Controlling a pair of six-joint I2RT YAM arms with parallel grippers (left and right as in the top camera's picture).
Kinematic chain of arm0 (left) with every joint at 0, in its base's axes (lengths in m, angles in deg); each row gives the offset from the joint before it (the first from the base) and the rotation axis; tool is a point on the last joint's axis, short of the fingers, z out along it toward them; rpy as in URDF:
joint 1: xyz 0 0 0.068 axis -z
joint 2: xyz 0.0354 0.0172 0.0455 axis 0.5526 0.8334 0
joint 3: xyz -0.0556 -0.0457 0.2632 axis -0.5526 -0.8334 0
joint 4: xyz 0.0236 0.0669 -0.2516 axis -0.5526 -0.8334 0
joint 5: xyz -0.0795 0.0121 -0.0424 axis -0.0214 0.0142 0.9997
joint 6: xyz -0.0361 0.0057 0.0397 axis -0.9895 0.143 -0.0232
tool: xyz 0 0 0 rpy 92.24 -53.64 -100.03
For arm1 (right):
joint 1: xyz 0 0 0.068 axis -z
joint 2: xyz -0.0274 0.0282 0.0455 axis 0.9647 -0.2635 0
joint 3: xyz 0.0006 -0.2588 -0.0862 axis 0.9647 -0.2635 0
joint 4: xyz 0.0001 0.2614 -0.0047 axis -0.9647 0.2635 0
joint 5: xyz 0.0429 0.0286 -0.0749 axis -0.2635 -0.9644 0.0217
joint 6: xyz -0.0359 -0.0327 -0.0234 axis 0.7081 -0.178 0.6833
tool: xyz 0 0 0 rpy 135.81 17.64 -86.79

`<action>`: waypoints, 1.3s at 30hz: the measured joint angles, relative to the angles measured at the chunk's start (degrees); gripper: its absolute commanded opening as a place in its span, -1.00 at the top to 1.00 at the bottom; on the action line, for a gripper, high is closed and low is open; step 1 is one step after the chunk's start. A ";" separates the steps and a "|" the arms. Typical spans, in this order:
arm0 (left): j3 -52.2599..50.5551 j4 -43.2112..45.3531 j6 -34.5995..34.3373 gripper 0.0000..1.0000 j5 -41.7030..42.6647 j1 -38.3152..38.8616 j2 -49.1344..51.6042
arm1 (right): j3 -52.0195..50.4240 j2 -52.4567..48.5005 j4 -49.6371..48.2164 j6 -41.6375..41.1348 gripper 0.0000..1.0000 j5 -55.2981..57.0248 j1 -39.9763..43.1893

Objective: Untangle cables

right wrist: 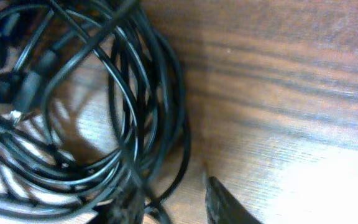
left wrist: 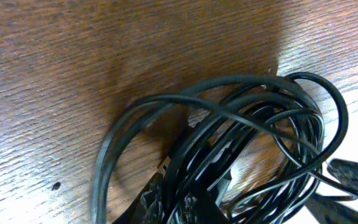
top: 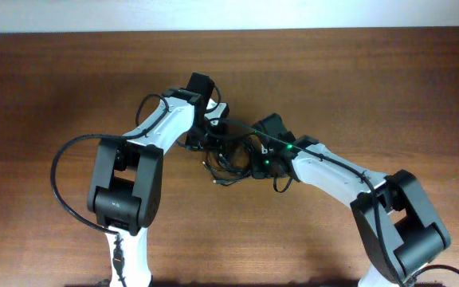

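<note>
Still at the start: the left gripper [left wrist: 247, 190] and right gripper [right wrist: 173, 205] straddle the cables [top: 231, 159] with jaws apart, seemingly clamping nothing, so each must next pinch a separate strand.

Two white-and-black robot arms with black cabling and green lights.
The left arm [top: 164, 126] and right arm [top: 333, 174] have rounded white link shells joined by boxy black joint housings [top: 124, 190]. A thick black cable [top: 58, 171] arcs out from the left arm's side, and a thinner black lead [top: 341, 166] runs along the right arm's white link. Small green lights [top: 268, 163] glow on the right arm's black wrist. The left end effector [left wrist: 252, 188] and right end effector [right wrist: 176, 206] have dark fingers [right wrist: 225, 205]; those on the left look finely ridged.
</note>
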 measured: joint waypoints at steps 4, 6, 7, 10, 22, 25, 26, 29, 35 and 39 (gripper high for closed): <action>0.00 -0.02 0.00 0.71 0.35 0.00 0.00 | 4.33 2.49 6.36 0.59 0.27 -3.23 0.96; 0.00 -0.02 0.00 0.71 0.42 0.00 0.00 | 4.48 2.75 9.22 0.68 0.27 -3.23 0.98; 0.00 -0.02 0.00 0.71 0.42 0.00 0.00 | 4.48 2.75 9.35 0.68 0.28 -3.13 0.96; 0.00 -0.02 0.00 0.71 0.42 0.00 0.00 | 4.48 2.21 9.38 0.68 0.30 -2.21 0.96; 0.00 0.04 0.42 1.00 1.05 0.04 0.00 | 5.73 -2.56 15.96 1.27 0.92 6.08 1.03; 0.00 0.17 0.48 1.00 1.01 0.22 0.00 | 9.14 -2.56 24.22 2.60 0.92 7.41 1.97; 0.00 0.15 0.48 1.00 1.01 0.24 0.00 | 9.53 -2.56 26.25 3.89 0.92 8.13 2.51; 0.00 0.13 0.50 1.00 1.03 0.35 0.00 | 9.79 -2.56 30.47 7.34 0.92 11.06 2.91; 0.00 0.15 -0.07 1.00 0.55 0.92 0.00 | 9.97 -2.56 35.76 10.82 0.92 27.98 2.91; 0.00 0.17 -0.11 0.99 -0.61 0.81 0.00 | 9.99 -2.56 29.70 10.97 0.92 30.21 2.97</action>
